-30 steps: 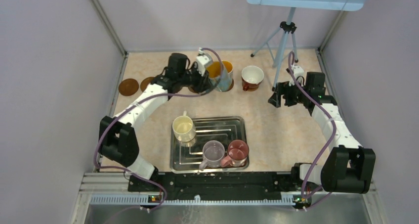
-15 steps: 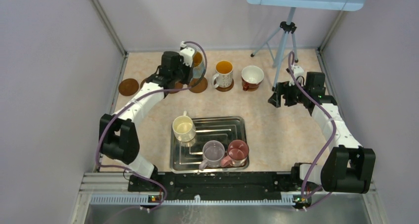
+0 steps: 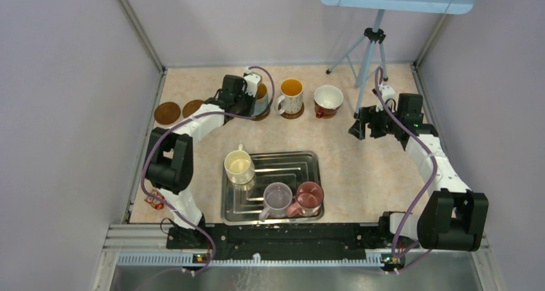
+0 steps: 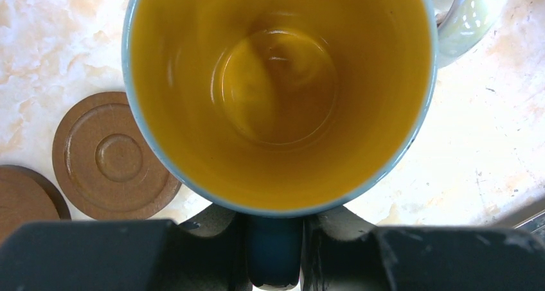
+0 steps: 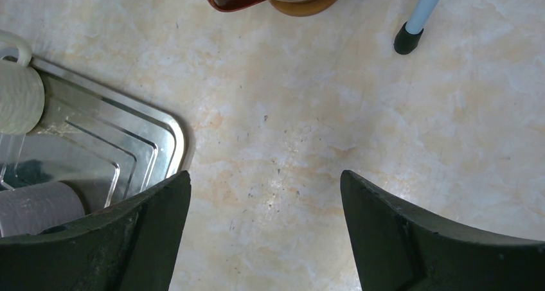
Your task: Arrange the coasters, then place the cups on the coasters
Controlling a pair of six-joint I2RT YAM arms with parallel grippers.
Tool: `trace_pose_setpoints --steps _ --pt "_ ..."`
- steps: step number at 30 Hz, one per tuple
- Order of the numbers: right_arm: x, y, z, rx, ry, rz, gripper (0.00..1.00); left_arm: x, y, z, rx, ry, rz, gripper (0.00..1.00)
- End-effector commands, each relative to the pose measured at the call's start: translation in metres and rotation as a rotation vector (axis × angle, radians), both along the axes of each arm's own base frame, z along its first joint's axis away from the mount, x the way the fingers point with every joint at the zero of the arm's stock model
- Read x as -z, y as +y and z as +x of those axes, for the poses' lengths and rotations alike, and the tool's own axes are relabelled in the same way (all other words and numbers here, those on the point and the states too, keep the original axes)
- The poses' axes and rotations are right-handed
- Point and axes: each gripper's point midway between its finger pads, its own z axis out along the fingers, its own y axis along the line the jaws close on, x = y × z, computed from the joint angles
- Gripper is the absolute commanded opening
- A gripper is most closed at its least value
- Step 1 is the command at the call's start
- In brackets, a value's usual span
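Observation:
My left gripper (image 3: 250, 101) is shut on the dark blue handle (image 4: 275, 252) of the mug with the yellow inside (image 4: 279, 92). The mug stands upright at the back, over a dark brown coaster (image 3: 261, 116) whose edge shows under it. To its right, the orange-inside mug (image 3: 290, 96) and the white-and-red cup (image 3: 328, 100) each sit on a coaster. Three bare brown coasters (image 3: 167, 113) (image 3: 191, 107) lie to the left, and two show in the left wrist view. My right gripper (image 5: 265, 207) hovers open over bare table at the right.
A silver tray (image 3: 302, 166) lies front centre, holding the cream mug (image 3: 238, 167), the lilac mug (image 3: 277, 199) and the pink mug (image 3: 309, 197). A tripod (image 3: 369, 53) stands at the back right, one foot (image 5: 407, 40) near the red cup. Walls close in both sides.
The left gripper carried the yellow-inside mug leftward from in front of the orange-inside mug, set it upright and lowered it over the coaster beside that mug. The right arm has not moved.

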Motion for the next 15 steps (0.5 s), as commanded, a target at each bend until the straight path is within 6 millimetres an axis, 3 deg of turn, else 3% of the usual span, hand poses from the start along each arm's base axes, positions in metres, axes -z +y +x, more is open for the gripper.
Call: trace_pose_setpoints --steps 1,15 --pt "0.000 -0.002 0.004 -0.009 -0.023 0.000 0.85 -0.059 -0.017 0.037 0.033 -0.215 -0.075 0.00" --pt "0.002 -0.002 0.004 -0.011 -0.018 -0.005 0.85 -0.036 -0.007 0.052 0.017 -0.183 -0.072 0.00"
